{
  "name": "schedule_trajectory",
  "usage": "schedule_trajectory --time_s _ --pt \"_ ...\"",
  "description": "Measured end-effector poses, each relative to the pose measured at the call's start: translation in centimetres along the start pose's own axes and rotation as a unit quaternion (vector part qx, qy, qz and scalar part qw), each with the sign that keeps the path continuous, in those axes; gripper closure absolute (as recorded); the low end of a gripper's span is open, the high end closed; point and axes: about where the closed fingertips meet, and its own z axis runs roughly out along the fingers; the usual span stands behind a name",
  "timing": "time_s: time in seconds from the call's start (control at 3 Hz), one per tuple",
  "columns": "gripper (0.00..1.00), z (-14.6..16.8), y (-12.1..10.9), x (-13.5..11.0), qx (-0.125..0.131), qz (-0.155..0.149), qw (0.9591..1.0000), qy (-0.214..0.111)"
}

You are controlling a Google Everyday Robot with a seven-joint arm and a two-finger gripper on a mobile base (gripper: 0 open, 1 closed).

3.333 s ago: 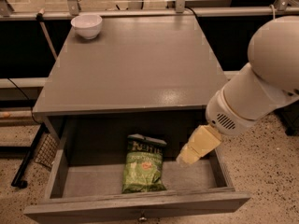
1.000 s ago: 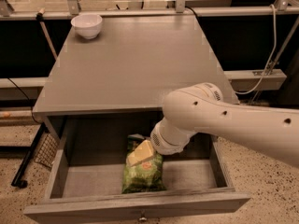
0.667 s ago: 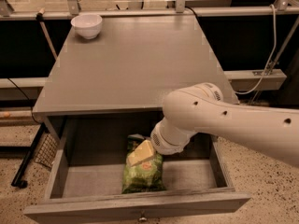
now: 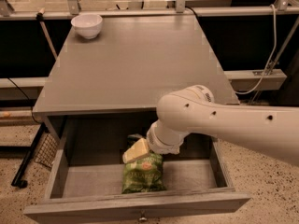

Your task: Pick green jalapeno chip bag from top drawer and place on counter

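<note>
Inside the top drawer (image 4: pixel 196 204), which stands pulled open, the green jalapeno chip bag (image 4: pixel 145 175) lies flat on the drawer floor, near the front and about mid-width. I have the gripper (image 4: pixel 136 150) down in the drawer at the bag's upper end, touching it or just above its dark band; whether it is spread or closed on the bag I cannot tell. Assessment: the drawer is open and the reach is made, but the grasp is unconfirmed. Lift-out and placement on the counter (image 4: pixel 135 64) are not yet done. Count: one bag, one open drawer, one counter, one gripper, and one white bowl (image 4: pixel 87 25) at the counter's far left corner.
</note>
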Motion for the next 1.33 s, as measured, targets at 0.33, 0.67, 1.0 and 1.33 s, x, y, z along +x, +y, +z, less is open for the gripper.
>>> schedule_trajectory --time_s 0.33,0.67,1.0,1.33 --pt "0.0 1.4 0.6 -0.5 -0.002 0.026 0.9996 0.005" --pt "0.0 2.9 1.4 -0.7 -0.005 0.044 0.9989 0.012" --pt "0.0 4.5 1.6 -0.7 0.0 0.063 0.9978 0.022" --pt "0.18 6.0 1.4 -0.6 0.006 0.081 0.9961 0.033"
